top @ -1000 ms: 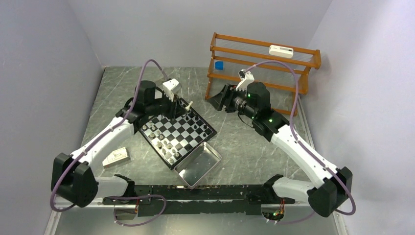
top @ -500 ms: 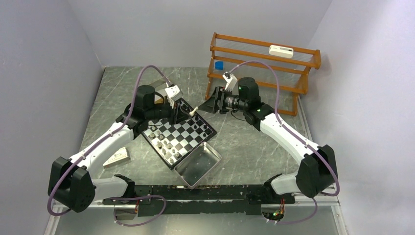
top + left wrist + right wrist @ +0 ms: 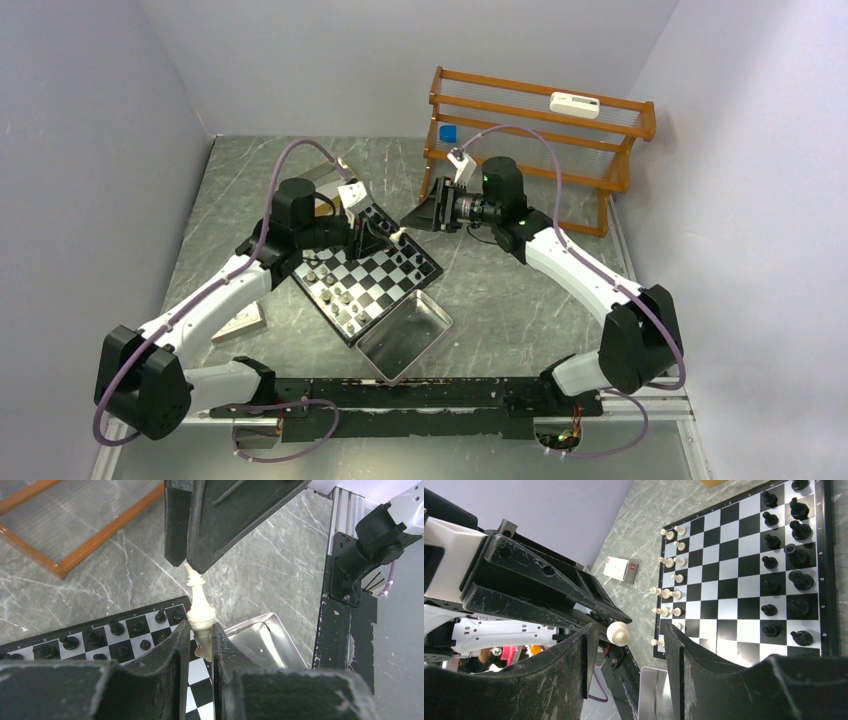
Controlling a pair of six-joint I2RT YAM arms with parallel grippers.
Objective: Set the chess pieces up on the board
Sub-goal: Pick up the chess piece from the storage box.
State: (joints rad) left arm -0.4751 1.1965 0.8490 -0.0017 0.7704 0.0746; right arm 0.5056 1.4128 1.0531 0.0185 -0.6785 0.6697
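Grey marbled bench point(image 3: 500, 290) carries the board point(image 3: 388, 283), partly set with dark and cream rows. The step in hand appears to be a handover above the board's far edge: the left claw point(image 3: 200, 630) is clenched on the base of a slim cream piece point(image 3: 200, 605), while the right claw point(image 3: 630, 627) stands spread around its head, not gripping. Next, the right claw must close squarely before the left lets go.

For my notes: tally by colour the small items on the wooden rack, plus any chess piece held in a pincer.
Blue item on the wooden rack: 1
White item on the rack: 1
Cream chess piece in the left pincer: 1
Total: 3
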